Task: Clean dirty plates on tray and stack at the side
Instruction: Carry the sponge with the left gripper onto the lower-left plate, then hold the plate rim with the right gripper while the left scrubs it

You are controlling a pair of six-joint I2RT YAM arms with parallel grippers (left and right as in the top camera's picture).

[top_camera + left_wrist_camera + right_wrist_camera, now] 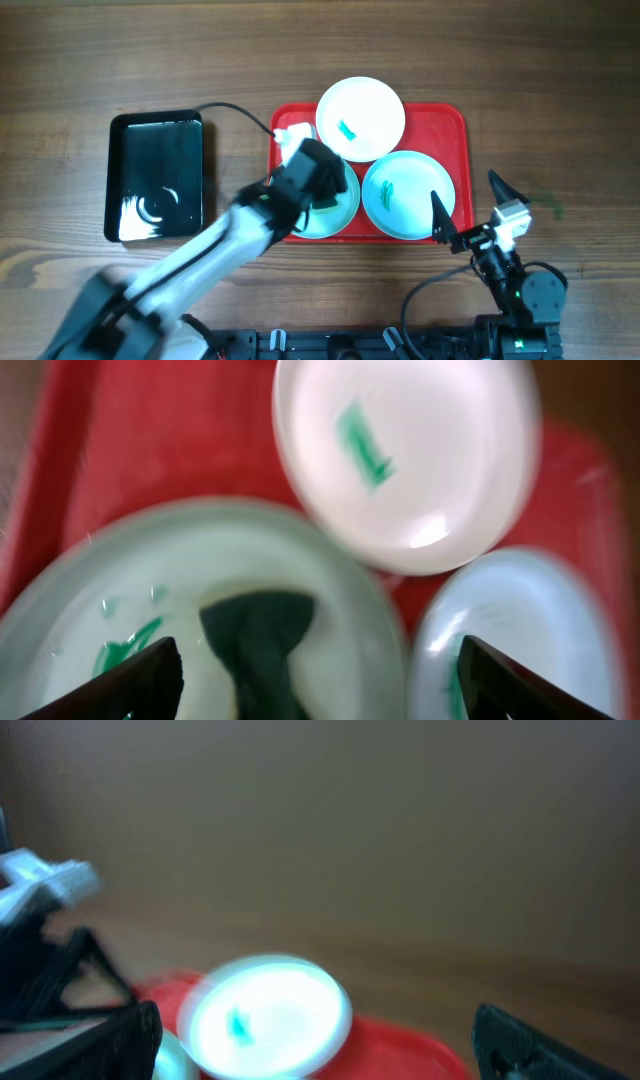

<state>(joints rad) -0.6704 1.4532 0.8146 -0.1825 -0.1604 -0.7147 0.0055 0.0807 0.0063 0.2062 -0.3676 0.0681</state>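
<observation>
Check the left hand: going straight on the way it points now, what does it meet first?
Likely the dark green sponge lying on the near pale blue plate, centred ahead of the open left hand. Blur hides the gap; the plate lies right beneath it.

The wooden surface (60,60) carries a black tray (150,160), perhaps wet, left of a red tray (452,118).

Red tray (455,120), white plate (372,105) w/ green smear, 2 pale-blue plates (408,195) — green smears, black tray (113,180)
</observation>
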